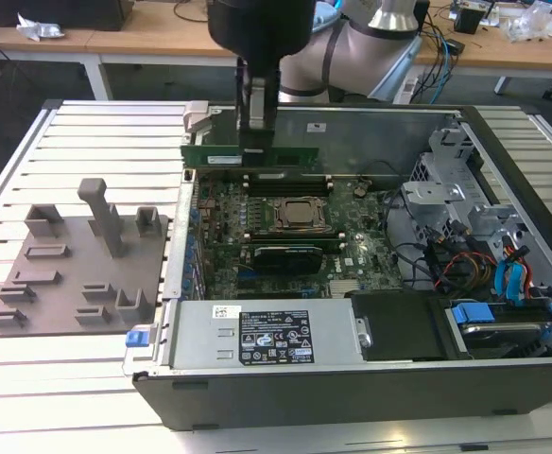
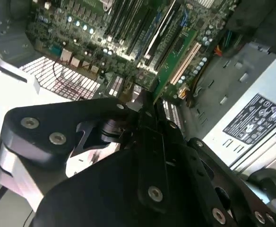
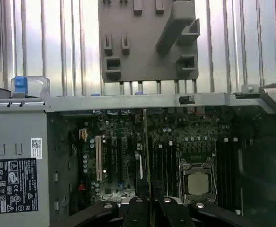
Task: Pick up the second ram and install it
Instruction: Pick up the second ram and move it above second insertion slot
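Slatted metal bench (image 1: 77, 378) carries an open computer case (image 1: 352, 402), with desks behind. At upper centre of the exterior view the claw (image 1: 257, 151) is closed on the second ram (image 1: 300, 154). It grips mid-length, so the stick hangs level with its long edge down. This is judged to suit a straight push into the memory slots (image 1: 285, 180) beside the processor socket (image 1: 300, 216). The stick sits above the board, not yet seated, and both wrist views show it edge-on over the slots. Possible obstructions are the case's rear wall close behind, the black-shrouded card (image 1: 281, 255) and the cables (image 1: 465, 260) at centre right. A grey holder plate (image 1: 77, 274) lies at left.
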Available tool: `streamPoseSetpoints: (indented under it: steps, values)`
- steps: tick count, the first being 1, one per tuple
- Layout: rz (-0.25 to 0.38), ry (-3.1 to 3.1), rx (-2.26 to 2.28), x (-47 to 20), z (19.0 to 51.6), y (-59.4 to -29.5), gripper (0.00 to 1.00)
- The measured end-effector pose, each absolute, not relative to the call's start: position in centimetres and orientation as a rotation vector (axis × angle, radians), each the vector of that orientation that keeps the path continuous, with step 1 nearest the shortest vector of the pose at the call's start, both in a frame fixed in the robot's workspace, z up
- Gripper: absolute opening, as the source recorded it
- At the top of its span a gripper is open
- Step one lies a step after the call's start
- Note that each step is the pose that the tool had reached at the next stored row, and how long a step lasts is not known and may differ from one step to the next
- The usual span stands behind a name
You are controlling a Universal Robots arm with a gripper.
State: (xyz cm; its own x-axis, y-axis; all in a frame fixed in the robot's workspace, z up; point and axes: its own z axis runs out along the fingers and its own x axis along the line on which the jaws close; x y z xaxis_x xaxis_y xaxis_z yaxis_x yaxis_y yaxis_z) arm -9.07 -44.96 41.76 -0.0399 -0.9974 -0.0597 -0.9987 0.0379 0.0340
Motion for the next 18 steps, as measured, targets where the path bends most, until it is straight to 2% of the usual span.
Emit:
streamPoseSetpoints:
  steps: [10, 13, 18]
  values:
    - [0.115, 2.255, -2.168, -2.7, 41.2, -44.7, 0.14]
    - [0.171, 2.233, -2.137, -2.2, 40.9, -44.7, 0.14]
    - [0.179, 2.234, -2.132, -1.7, 39.2, -44.0, 0.14]
